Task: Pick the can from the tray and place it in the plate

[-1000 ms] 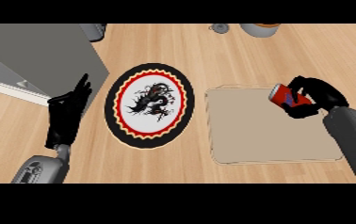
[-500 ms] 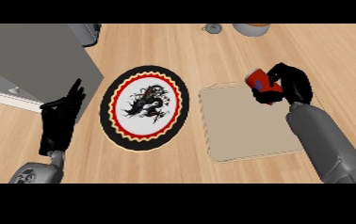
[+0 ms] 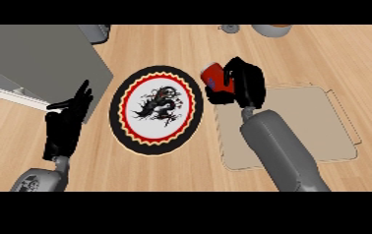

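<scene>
The right hand (image 3: 243, 80) has its fingers curled round the red can (image 3: 213, 75), holding it above the wooden counter (image 3: 181, 41) in the gap between the plate (image 3: 156, 109) and the beige tray (image 3: 305, 125), just off the plate's right rim and near the tray's upper left corner. The can is tilted, and the hand hides much of it. The plate (black rim, red and cream zigzag ring, dark dragon figure on white in the middle) lies flat to the left of the tray. The left hand (image 3: 65, 125) rests at the lower left with fingers straight and pointing up, holding nothing, beside a grey block (image 3: 44, 61)
</scene>
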Robot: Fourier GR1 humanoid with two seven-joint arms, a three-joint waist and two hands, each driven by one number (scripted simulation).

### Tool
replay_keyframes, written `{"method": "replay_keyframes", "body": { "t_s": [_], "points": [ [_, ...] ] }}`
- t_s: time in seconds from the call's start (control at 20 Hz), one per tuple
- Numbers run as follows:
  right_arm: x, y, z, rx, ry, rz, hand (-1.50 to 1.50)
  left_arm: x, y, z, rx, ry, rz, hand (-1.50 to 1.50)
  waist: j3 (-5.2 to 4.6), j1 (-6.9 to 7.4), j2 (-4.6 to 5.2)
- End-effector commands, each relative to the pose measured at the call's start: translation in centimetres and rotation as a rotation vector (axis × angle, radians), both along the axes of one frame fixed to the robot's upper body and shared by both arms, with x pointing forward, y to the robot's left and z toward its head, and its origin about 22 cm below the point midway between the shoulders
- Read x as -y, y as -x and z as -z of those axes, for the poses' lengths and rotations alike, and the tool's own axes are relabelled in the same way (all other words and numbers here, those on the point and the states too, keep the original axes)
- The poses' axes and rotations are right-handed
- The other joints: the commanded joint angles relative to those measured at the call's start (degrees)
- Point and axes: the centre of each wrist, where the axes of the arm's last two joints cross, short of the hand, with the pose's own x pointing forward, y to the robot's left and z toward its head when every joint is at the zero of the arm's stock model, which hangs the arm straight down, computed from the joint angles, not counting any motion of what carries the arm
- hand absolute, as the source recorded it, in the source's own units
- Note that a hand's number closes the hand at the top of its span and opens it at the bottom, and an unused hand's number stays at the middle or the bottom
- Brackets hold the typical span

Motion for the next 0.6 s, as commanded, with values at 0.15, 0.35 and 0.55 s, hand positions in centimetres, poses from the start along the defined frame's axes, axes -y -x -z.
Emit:
{"method": "replay_keyframes", "body": {
  "t_s": [0.15,0.35,0.55],
  "points": [
    [-7.4,3.9,-4.5,-0.03,-0.058,0.059,1.5,1.3,-2.7,-3.6,0.101,-0.027,0.074,0.0,0.75,3.95,1.88],
    [-10.8,4.9,-6.6,-0.038,-0.046,0.07,1.5,2.5,-3.3,-2.7,0.108,-0.008,0.109,0.0,0.81,6.17,2.75],
    [-12.4,4.1,-5.2,-0.082,0.011,0.1,1.5,2.3,-5.2,-3.0,0.129,-0.014,0.132,0.0,0.79,7.28,3.35]
  ]
}}
